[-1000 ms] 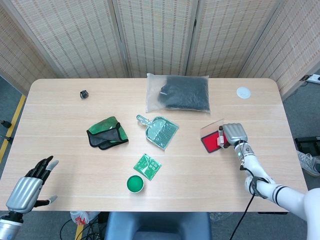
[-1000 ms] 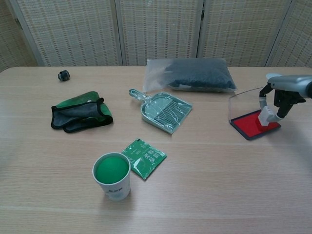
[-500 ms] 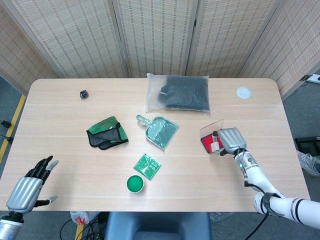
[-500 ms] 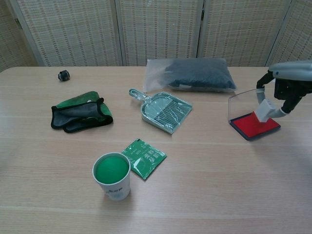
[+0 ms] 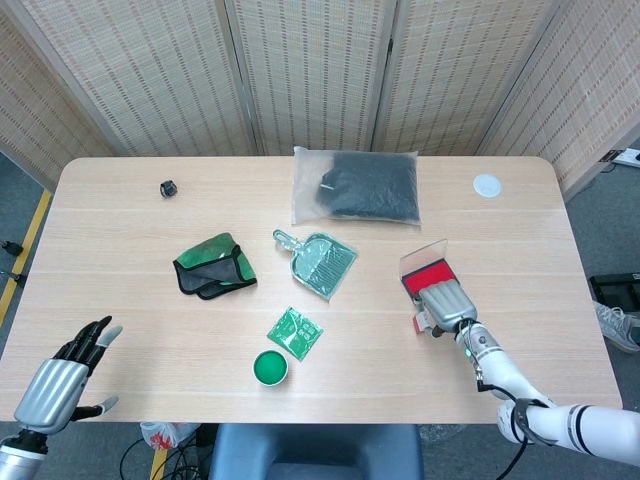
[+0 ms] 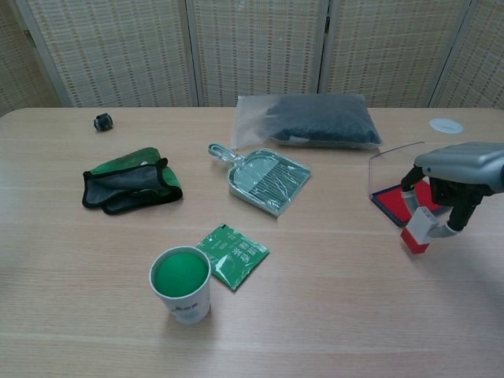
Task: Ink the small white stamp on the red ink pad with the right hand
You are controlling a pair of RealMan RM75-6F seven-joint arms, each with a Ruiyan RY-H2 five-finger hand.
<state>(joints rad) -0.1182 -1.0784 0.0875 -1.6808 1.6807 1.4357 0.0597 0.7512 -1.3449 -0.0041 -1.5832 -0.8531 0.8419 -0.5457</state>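
Right hand (image 6: 450, 185), silver-backed with dark fingers, pinches the small white plastic stamp (image 6: 417, 229) right of the table's middle, just in front of the red ink pad (image 6: 391, 204) with its raised clear lid. Judging by looks, the stamp is light, rigid and smooth; gripping its flat sides should suit best. Left hand (image 5: 62, 377) hovers spread, holding nothing.

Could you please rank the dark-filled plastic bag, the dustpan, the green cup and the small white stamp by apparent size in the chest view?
1. dark-filled plastic bag
2. dustpan
3. green cup, though nearness to the camera enlarges it
4. small white stamp
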